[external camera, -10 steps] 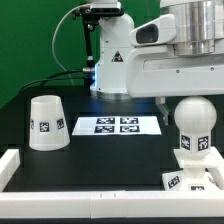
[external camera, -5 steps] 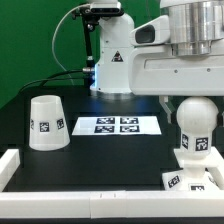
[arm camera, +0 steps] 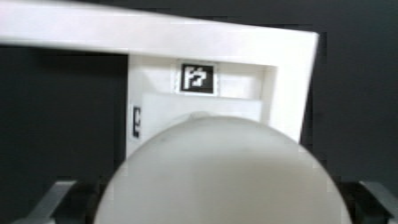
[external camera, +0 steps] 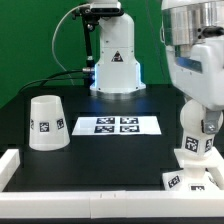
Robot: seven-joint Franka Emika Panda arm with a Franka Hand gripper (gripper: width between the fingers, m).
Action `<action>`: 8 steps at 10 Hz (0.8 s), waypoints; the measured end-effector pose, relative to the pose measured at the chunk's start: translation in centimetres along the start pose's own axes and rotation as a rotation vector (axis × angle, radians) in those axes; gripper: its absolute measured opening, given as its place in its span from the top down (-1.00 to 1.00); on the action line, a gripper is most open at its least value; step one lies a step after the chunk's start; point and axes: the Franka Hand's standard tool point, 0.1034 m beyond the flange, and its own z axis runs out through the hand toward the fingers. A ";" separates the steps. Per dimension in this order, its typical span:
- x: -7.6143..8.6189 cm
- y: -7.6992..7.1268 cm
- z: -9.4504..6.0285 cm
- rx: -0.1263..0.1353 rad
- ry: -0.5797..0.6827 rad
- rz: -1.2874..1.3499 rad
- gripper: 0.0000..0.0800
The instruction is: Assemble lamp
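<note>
Wrist view shows most: the round bulb (arm camera: 222,160) fills the near part of the picture, blurred and very close, and sits between the two dark fingers (arm camera: 63,200) of the gripper (arm camera: 214,205). The fingers stand wide apart, one on each side of the bulb. They press on the bulb. Beyond the bulb lies the base (arm camera: 240,95) with one square black-and-white tag facing the camera, and past it a white rail (arm camera: 178,35) runs across against the black table (arm camera: 54,110).

From the exterior view, the arm (external camera: 200,60) hangs down at the exterior view's right, with the gripper (external camera: 197,128) low over the base (external camera: 190,158). The base stands on the black table (external camera: 110,150) near the front right corner, showing tags on its sides. The arm hides part of the bulb here. The shade (external camera: 45,122) stands apart at the exterior view's left, wide end down, tags on its side. Between the shade and the base lies the marker board (external camera: 117,125), flat on the table. A white rail (external camera: 90,205) borders the table's front edge.
</note>
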 end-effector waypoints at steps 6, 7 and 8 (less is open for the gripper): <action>0.6 -0.2 -0.3 0.010 -0.012 -0.344 -0.74; 0.3 0.2 -0.3 -0.014 -0.027 -0.516 -0.75; 0.1 0.3 -0.2 -0.010 -0.025 -0.569 -0.75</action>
